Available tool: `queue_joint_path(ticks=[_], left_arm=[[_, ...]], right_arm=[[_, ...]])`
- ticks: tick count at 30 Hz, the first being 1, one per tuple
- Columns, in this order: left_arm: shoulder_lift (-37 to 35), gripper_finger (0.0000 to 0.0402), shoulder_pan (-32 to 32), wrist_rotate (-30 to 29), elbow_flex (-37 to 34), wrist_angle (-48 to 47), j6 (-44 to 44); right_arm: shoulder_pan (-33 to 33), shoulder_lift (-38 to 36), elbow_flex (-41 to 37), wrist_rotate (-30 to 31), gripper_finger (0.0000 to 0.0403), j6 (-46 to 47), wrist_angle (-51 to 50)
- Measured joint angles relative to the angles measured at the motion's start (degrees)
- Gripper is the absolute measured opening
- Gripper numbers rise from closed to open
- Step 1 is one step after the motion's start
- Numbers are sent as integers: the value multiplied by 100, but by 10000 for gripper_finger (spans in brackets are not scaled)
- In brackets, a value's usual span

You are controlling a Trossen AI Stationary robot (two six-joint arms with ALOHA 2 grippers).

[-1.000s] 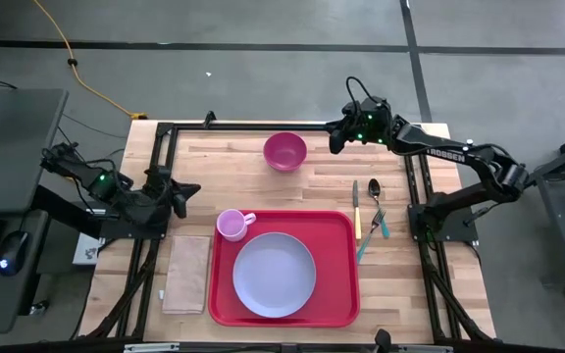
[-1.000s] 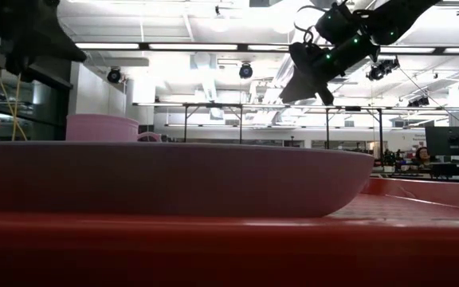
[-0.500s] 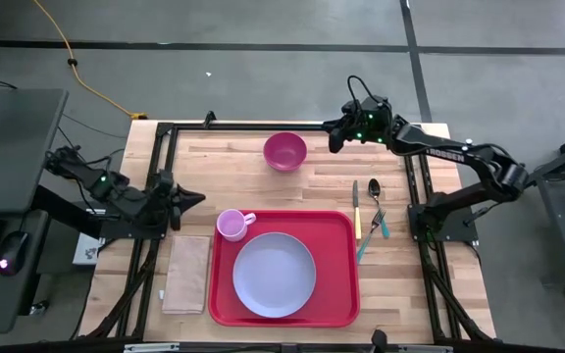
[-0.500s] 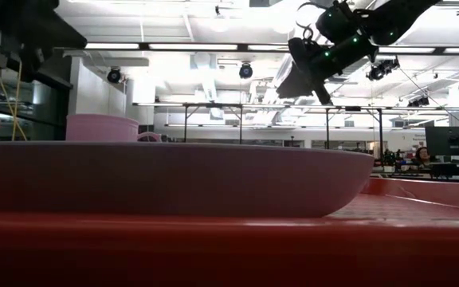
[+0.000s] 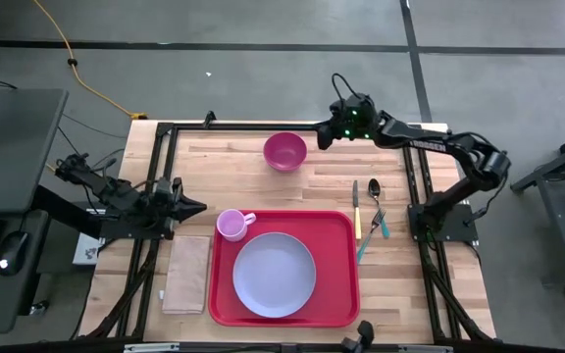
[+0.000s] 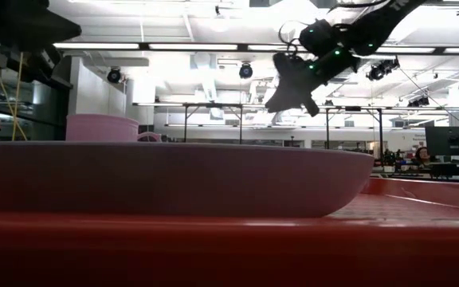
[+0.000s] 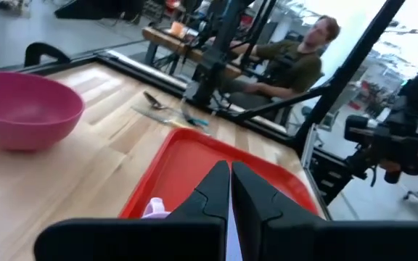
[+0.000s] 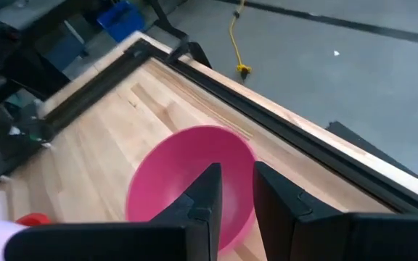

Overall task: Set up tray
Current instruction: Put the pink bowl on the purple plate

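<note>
The red tray [image 5: 338, 263] lies at the table's near middle, with a lavender plate [image 5: 274, 275] resting flat in it. A pink cup [image 5: 231, 225] stands at the tray's far left corner. The pink bowl [image 5: 284, 151] sits on bare wood near the far edge. My right gripper [image 5: 322, 137] hovers just right of the bowl and above it, fingers a little open; its wrist view shows the bowl [image 8: 187, 181] below the gripper [image 8: 238, 196]. My left gripper [image 5: 192, 207] is shut, in the air left of the cup, pointing toward the tray [image 7: 267, 181].
A knife [image 5: 356, 208], spoon [image 5: 374, 194] and fork [image 5: 376, 230] lie on the wood right of the tray. A tan napkin [image 5: 186, 273] lies left of it. A black frame [image 5: 243, 126] borders the table. A seated person [image 7: 296, 58] shows beyond the table.
My right gripper has moved toward the table's left, closing on the pink bowl, and its arm has stretched out along the far edge. My left gripper has shifted a little toward the table's near edge, nearer the cup. Nothing on the table has moved.
</note>
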Motion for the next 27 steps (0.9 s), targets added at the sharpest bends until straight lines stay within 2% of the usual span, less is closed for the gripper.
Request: queue_joint_path(ticks=[10, 15, 21, 27], left_arm=[[-465, 44, 0, 34, -210, -298, 7], [-463, 44, 0, 167, -210, -415, -13], [-464, 44, 0, 308, -210, -679, -43], [-463, 44, 0, 305, -211, -914, -62]], right_arm=[[0, 1098, 1839, 418, 57, -372, -2289], [0, 1574, 2554, 404, 57, -247, -2855], [0, 1841, 2907, 284, 64, -105, -3005], [39, 1843, 2907, 283, 102, -108, -3099]])
